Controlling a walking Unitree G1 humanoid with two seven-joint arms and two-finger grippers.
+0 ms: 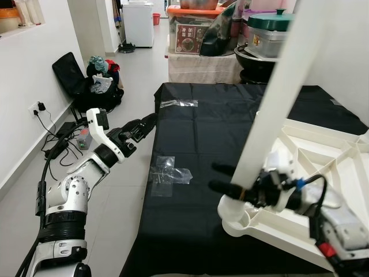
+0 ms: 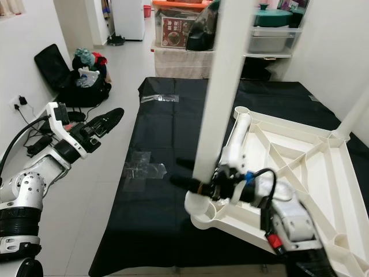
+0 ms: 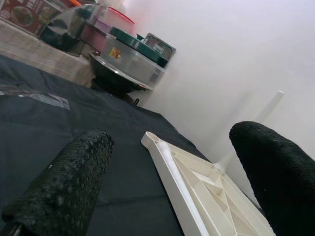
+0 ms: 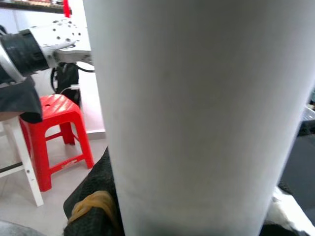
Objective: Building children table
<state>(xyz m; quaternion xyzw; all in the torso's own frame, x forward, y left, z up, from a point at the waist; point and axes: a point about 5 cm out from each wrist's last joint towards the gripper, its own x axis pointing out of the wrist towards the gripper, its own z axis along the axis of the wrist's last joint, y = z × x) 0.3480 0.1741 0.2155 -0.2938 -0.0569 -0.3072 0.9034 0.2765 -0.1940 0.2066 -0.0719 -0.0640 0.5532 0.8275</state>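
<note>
Right tool (image 1: 228,179) grips white leg (image 1: 271,98), upright in near corner socket of upside-down tabletop (image 2: 300,150) lying on black surface (image 1: 196,127); second leg stands at far corner (image 2: 354,112). Left tool (image 1: 141,127) open, empty, off to the side. Roughly halfway, other legs left

Work surface: black cloth (image 1: 196,133) covering a low surface, with clear tape patches (image 1: 168,173) stuck to it.
Far end: clear plastic container with a green lid (image 1: 270,32), beside a clear storage box with an orange lid (image 1: 190,26).
Floor, left: black bag with bundled clothes (image 1: 98,81) by the wall; wall socket with a plug (image 1: 38,108) and cables (image 1: 60,144).
Right wrist view: red plastic stool (image 4: 56,135).
</note>
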